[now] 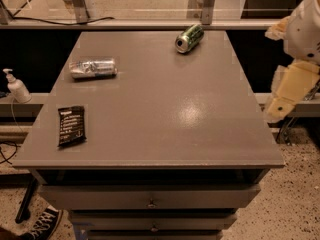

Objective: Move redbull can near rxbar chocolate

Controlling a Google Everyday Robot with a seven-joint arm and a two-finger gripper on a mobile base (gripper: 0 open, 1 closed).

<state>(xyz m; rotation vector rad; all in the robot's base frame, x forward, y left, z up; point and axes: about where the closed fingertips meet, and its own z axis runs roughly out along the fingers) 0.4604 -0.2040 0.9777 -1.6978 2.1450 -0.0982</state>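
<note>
Gripper beside grey table edge

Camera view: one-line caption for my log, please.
The redbull can and rxbar chocolate lie apart on the table, left side; end effector beyond its right edge.

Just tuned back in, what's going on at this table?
Nothing on the table is being touched. The gripper hangs beyond its right edge, apart from everything. The redbull can lies on its side at the far left, the rxbar chocolate flat nearer the front left. A green can lies at the back.
</note>
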